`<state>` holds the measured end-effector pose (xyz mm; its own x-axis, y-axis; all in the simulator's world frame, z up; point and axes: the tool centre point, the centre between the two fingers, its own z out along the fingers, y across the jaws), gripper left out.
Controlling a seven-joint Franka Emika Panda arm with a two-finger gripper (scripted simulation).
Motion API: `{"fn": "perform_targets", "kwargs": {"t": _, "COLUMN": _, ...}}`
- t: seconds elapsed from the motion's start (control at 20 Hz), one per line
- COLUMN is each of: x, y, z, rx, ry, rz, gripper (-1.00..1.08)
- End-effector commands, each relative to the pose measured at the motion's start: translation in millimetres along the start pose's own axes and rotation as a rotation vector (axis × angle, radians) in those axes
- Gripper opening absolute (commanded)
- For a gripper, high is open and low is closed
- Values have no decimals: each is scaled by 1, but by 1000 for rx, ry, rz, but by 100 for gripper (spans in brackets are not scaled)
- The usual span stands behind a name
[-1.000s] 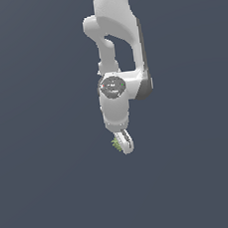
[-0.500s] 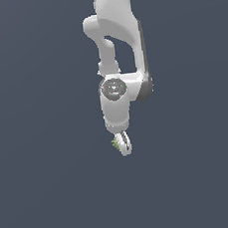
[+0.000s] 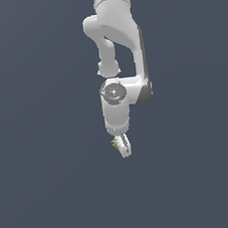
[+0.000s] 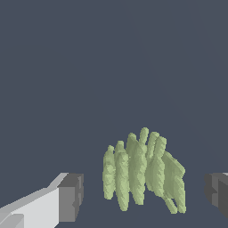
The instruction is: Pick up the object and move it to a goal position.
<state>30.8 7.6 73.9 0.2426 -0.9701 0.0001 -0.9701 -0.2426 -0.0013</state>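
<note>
Little change is seen against the earlier exterior frames: the arm pose is held almost as it was, with the white two-fingered gripper (image 3: 122,146) low over the plain dark-grey floor (image 3: 50,193). In the wrist view the dark pads (image 4: 71,197) are spread apart, clear gaps left on both sides of the small olive-green ridged lumpy object (image 4: 140,171), so nothing is clamped yet. The object lies between the fingers, its ridges running across the closing line. Lowering further toward the object is judged the next move. Object barely visible in the exterior view (image 3: 114,144); one pad is cut off; no goal marker is seen.
</note>
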Motion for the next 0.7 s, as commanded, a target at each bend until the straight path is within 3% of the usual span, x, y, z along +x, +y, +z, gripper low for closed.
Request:
{"fn": "perform_targets", "kwargs": {"t": 0.0, "x": 0, "y": 1, "z": 14, "rx": -1, "ry": 0, "rz": 2, "gripper": 100}}
{"fn": "perform_targets", "kwargs": {"t": 0.4, "x": 0, "y": 0, "z": 34, "rx": -1, "ry": 0, "rz": 3, "gripper": 100}}
{"fn": "perform_targets", "kwargs": {"t": 0.45, "x": 0, "y": 0, "z": 34, "rx": -1, "ry": 0, "rz": 3, "gripper": -100}}
{"fn": "perform_targets", "kwargs": {"t": 0.65, "x": 0, "y": 0, "z": 34, "rx": -1, "ry": 0, "rz": 3, "gripper": -100}}
